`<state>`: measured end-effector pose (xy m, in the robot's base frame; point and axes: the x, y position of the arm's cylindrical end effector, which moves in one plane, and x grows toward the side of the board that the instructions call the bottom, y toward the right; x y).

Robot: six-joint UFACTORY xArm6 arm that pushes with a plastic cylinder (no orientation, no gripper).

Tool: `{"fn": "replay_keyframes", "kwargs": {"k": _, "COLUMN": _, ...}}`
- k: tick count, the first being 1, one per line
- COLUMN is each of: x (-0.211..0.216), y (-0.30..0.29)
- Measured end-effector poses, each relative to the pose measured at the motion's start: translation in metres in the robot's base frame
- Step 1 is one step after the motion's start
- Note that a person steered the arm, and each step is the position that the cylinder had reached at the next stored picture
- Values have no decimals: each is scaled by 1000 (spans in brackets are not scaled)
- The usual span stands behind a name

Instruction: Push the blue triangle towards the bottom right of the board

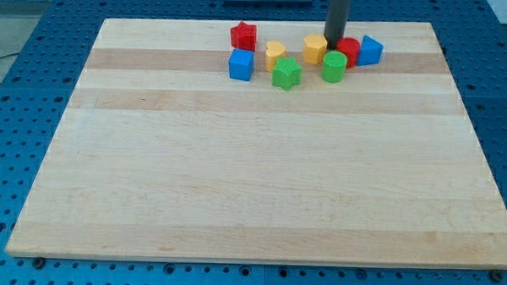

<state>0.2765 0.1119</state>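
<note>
The blue triangle [371, 50] lies near the view's top right of the wooden board [260, 202], touching a red block [349, 51] on its left. My tip [334, 42] stands just left of the red block, between it and a yellow hexagon block [315, 48], above a green round block [334, 67]. The tip is about one block width left of the blue triangle, with the red block between them.
A red star block [244, 35], a blue cube [240, 64], a yellow heart block [274, 53] and a green star block [285, 73] cluster at the view's top centre. A blue perforated table [18, 109] surrounds the board.
</note>
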Motion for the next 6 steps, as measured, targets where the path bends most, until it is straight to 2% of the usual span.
{"fn": "replay_keyframes", "kwargs": {"k": 1, "x": 24, "y": 9}}
{"fn": "replay_keyframes", "kwargs": {"k": 4, "x": -33, "y": 17}}
{"fn": "replay_keyframes", "kwargs": {"k": 5, "x": -17, "y": 62}}
{"fn": "replay_keyframes", "kwargs": {"k": 6, "x": 26, "y": 64}}
